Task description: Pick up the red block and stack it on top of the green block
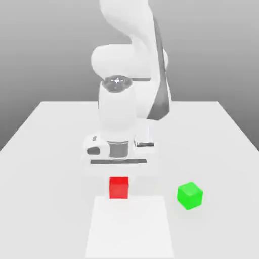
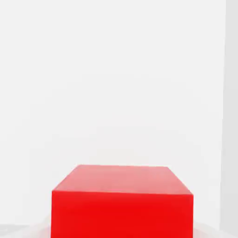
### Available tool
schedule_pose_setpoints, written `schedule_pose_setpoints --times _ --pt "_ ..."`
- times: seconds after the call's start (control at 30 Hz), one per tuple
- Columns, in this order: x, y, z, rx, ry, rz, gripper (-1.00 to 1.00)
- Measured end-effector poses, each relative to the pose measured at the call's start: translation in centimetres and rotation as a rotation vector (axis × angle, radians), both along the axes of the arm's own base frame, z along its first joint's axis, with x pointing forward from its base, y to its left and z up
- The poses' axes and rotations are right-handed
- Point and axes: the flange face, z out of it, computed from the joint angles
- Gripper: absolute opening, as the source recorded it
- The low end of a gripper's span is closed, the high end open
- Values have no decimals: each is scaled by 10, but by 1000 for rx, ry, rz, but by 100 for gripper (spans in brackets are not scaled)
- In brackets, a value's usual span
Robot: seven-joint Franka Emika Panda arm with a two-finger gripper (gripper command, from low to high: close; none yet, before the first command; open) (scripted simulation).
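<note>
Two blocks sit apart on the worktop (image 1: 45, 146): red block (image 1: 119, 187), green block (image 1: 190, 196). Nothing stacked yet; I cannot tell the end effector's grip.

Exterior view facing the arm across the table (image 1: 45, 152), hand view close, both sharing red block (image 1: 119, 187).

The red block (image 2: 122, 204) is cut off at the hand view's lower edge, its base unseen.
</note>
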Motion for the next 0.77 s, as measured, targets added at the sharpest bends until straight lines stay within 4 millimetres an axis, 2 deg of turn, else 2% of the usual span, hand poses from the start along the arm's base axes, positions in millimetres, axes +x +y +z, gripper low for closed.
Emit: schedule_pose_setpoints --times 0.07,0.23,0.43,0.5,0.67,0.7,0.77 --pt "4 20 9 0 0 71 -100" --pt "7 95 24 0 0 321 -100" --pt "-12 187 39 0 0 625 -100" --pt "-15 197 29 -2 0 658 -100" --pt "-16 200 -15 -2 0 668 -100" --pt "-17 200 -21 -1 0 668 100" --pt "-17 200 -21 -1 0 668 100"
